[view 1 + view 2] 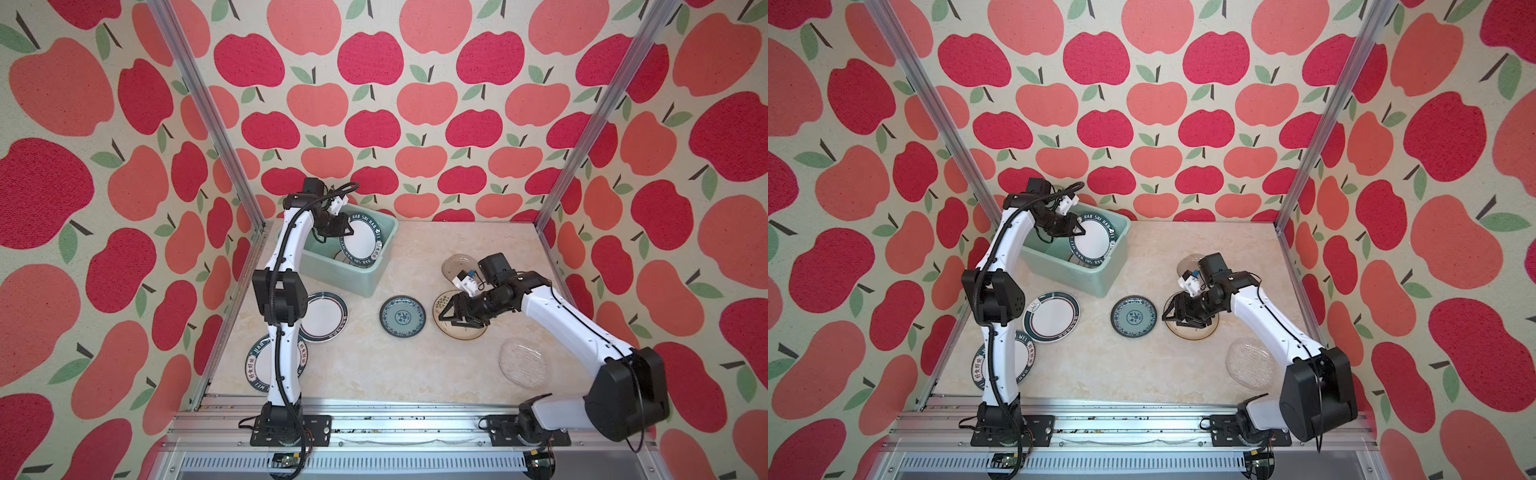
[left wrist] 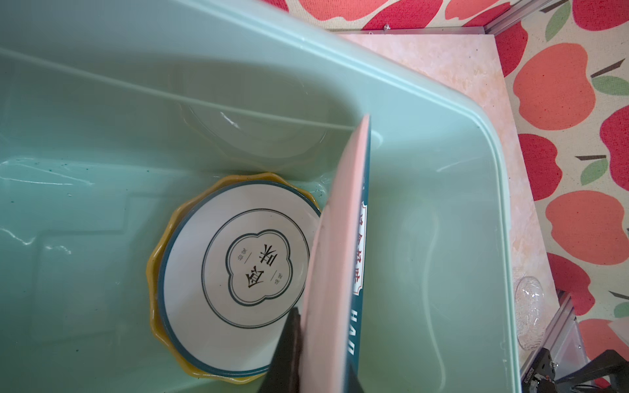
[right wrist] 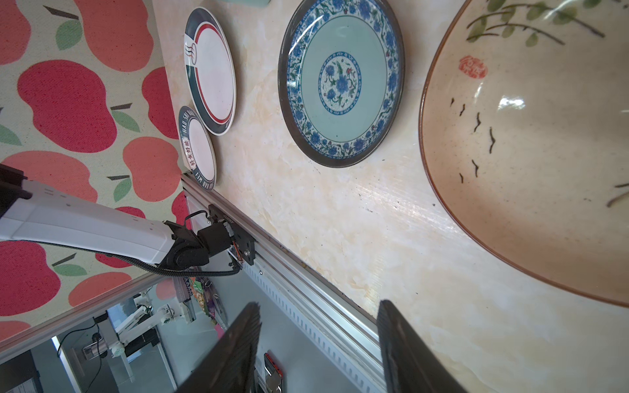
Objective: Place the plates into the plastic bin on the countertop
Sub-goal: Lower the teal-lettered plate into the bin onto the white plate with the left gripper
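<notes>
the left arm (image 1: 284,340) rises from its base on the front rail and stretches toward the back, wrist bent to the right. the left gripper (image 1: 344,231) has its jaws pinched tight on the rim of a lettered plate (image 1: 362,237), held on edge. the right arm (image 1: 575,328) leans outward from its base, then folds in, forearm reaching toward the middle. the right gripper (image 1: 449,321) points left and down, jaws parted, nothing between them.

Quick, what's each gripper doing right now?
Left gripper: shut on the lettered-rim plate, over the bin.
Right gripper: open, empty, near the cream plate.
</notes>
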Controlling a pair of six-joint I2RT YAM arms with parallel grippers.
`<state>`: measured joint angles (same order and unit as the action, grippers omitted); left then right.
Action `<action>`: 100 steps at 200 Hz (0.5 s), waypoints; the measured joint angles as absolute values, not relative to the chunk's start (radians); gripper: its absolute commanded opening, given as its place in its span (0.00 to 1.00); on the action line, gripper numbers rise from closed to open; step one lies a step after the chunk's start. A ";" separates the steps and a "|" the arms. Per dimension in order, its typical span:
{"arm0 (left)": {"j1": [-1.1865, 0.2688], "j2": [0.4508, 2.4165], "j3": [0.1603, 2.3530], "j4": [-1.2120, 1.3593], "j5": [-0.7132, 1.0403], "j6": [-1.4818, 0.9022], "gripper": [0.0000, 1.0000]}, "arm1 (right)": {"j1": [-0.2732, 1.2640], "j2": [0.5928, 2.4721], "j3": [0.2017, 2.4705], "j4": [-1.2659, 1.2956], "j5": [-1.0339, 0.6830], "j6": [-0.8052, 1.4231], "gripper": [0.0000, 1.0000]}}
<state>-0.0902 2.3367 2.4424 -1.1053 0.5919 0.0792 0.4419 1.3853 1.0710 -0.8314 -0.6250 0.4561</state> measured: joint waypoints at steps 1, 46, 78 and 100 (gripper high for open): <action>-0.090 2.337 2.442 -1.105 0.591 0.079 0.00 | 0.443 1.386 1.071 -0.831 -0.625 0.457 0.58; -0.088 2.344 2.437 -1.106 0.607 0.097 0.00 | 0.454 1.416 1.071 -0.815 -0.620 0.472 0.58; -0.088 2.370 2.437 -1.106 0.628 0.097 0.00 | 0.458 1.434 1.076 -0.808 -0.617 0.473 0.58; -0.088 2.394 2.435 -1.104 0.640 0.097 0.00 | 0.461 1.443 1.077 -0.804 -0.617 0.473 0.58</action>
